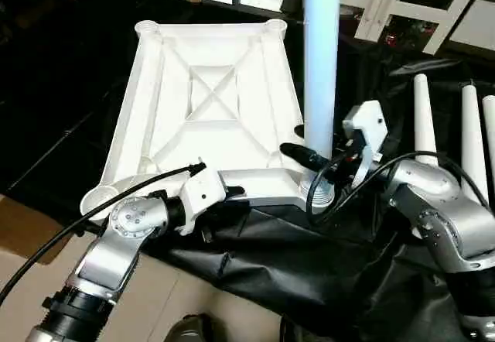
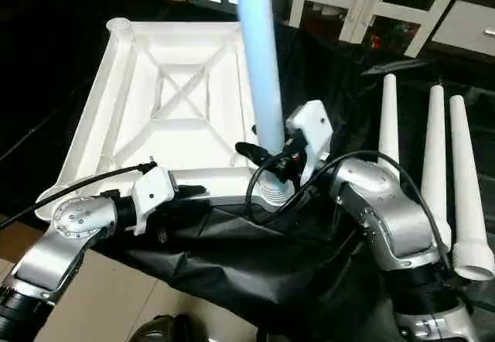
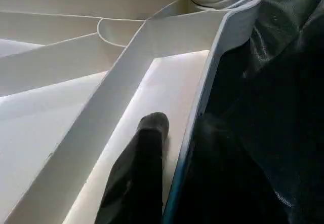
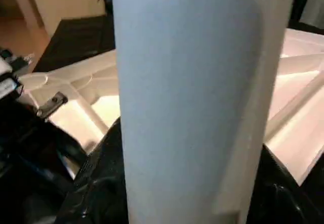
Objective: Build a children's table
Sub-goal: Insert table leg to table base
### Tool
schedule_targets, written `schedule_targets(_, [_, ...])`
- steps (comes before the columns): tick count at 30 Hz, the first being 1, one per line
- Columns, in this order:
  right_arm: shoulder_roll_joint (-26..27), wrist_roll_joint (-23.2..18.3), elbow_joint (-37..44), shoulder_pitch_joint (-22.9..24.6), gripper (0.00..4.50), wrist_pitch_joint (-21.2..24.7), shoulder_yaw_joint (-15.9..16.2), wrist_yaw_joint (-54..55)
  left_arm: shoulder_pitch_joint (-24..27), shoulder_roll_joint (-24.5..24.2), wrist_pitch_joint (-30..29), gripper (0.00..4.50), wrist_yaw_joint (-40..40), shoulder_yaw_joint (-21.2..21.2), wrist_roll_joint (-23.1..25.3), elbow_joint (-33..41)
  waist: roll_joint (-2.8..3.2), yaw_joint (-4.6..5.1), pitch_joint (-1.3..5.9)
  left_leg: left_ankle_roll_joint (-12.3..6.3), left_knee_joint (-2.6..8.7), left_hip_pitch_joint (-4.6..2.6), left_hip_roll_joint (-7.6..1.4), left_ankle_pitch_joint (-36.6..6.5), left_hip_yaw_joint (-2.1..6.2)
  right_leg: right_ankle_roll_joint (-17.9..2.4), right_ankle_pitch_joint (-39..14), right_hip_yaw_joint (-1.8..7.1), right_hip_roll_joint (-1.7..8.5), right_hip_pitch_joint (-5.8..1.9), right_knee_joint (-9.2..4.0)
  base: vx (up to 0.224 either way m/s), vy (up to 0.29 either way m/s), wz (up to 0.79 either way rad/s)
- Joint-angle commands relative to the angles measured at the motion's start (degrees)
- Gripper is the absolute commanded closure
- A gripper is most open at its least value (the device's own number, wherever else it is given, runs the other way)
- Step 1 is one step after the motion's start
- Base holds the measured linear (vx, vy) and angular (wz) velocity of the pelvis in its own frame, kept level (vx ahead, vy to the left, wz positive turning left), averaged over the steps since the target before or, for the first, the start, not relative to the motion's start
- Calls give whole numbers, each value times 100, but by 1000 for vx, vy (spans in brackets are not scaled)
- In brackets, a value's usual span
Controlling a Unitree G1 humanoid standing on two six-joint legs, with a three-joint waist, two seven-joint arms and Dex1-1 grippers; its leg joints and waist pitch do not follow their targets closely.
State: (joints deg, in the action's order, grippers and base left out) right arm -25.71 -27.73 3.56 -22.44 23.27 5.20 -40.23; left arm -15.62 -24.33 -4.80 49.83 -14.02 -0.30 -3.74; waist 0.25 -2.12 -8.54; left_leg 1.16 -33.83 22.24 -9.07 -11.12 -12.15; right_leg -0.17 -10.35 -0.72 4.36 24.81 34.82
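The white tabletop (image 1: 147, 117) lies upside down on the black-draped work table, its X ribs facing up. One white tube leg (image 1: 321, 56) stands upright in the near right corner socket (image 1: 320, 193), threaded end down. My right gripper (image 2: 269, 153) is shut on this leg just above the socket, and the leg (image 4: 187, 102) looms close in the right wrist view. My left gripper (image 1: 232, 193) is shut on the tabletop's near rim. One black finger (image 3: 147, 148) lies against the inner side of that rim (image 3: 202, 97); the other finger is hidden.
Three loose white legs (image 2: 435, 148) lie side by side on the black cloth (image 2: 255, 265) at the right. A black cable (image 1: 100, 203) runs from my left wrist. A white frame (image 1: 418, 1) stands behind, and brown floor (image 1: 23, 234) shows at the near left.
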Motion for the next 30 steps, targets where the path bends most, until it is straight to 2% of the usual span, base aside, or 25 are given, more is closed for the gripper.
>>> schedule_targets(1, [26,-52,-362,199,267,107,-13,-8,47,-59,30,373,66,-162,116,-83,-7,-13,342,-495,410,-159,-400,-644,191,-1645,-210,219,361,-292,-330,0,0,0])
schedule_targets(3, [59,-92,-502,219,267,106,-88,-26,42,-65,31,373,71,-168,119,-86,5,-11,336,-501,414,-162,-399,-643,191,-1665,-182,218,357,-288,-333,0,0,0])
schedule_targets(8, [126,-154,-772,228,267,145,-256,-59,29,-69,27,373,50,-181,125,-96,-15,-5,324,-479,425,-160,-399,-729,188,-1650,-344,221,362,-281,-355,0,0,0])
schedule_targets(15, [187,-145,-928,241,267,118,-374,-13,36,-55,39,373,7,-182,127,-91,-20,-3,317,-430,442,-165,-405,-785,191,-1585,-528,222,365,-270,-374,0,0,0])
schedule_targets(18, [255,-150,-987,328,267,34,-533,111,39,-52,40,373,-30,-176,124,-88,-18,-5,311,-396,452,-163,-410,-843,194,-1554,-630,225,371,-260,-390,0,0,0])
schedule_targets(19, [270,-153,-981,364,267,12,-571,132,43,-54,37,373,-38,-179,120,-82,-39,2,311,-392,453,-161,-408,-850,192,-1536,-648,223,365,-261,-391,0,0,0])
schedule_targets(20, [272,-153,-981,367,267,10,-574,133,43,-54,37,373,-39,-179,120,-81,-27,-4,308,-382,458,-163,-411,-873,194,-1519,-696,228,372,-258,-396,0,0,0])
schedule_targets(26, [402,-224,-856,667,267,-171,-900,385,28,-40,53,373,-88,-150,115,-111,-1,-6,280,-264,507,-178,-422,-1082,203,-1424,-910,225,368,-235,-437,0,0,0])
schedule_targets(27, [417,-237,-839,687,267,-188,-928,400,28,-40,53,373,-88,-149,114,-113,0,-5,280,-233,516,-198,-426,-1134,201,-1410,-934,222,363,-224,-445,0,0,0])
schedule_targets(30, [562,-391,-709,868,267,-335,-1184,495,19,-40,60,373,-102,-150,107,-144,-1,-5,282,-217,525,-204,-426,-1115,194,-1410,-820,225,366,-230,-450,0,0,0])
